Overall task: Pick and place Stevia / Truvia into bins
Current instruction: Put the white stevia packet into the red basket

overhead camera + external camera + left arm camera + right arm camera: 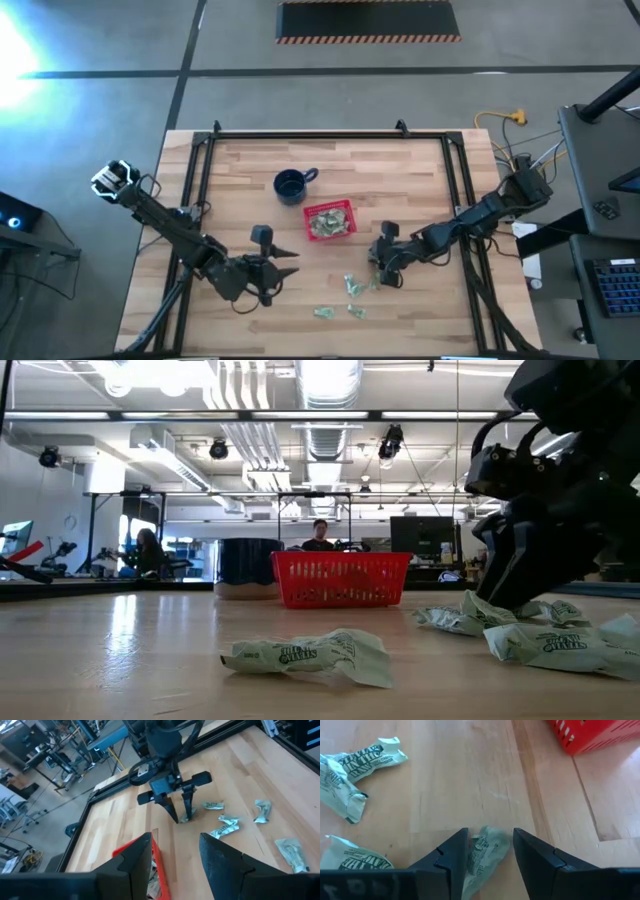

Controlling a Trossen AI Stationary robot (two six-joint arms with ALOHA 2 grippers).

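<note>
The right gripper [377,272] is standing low over the wooden table [240,180], near the front of it, and its two fingers [445,860] are reaching down to the board on both sides of one crumpled Stevia sachet [482,852]. The jaws are standing apart with the sachet lying between them on the wood; I cannot tell if the fingers are already touching the paper, and it is not lifted. More sachets are lying loose near it: two [350,772] a little way off in the right wrist view, and a few [338,311] closer to the front edge of the table. The red basket [329,221] is sitting near the middle of the table, and some sachets are already lying inside it. Just behind the basket, a dark blue mug [291,186] is standing upright. The left gripper [287,268] is waiting above the table to the left of the basket, with its jaws partly open and holding nothing. In the room behind the table, a person [319,535] is sitting.
</note>
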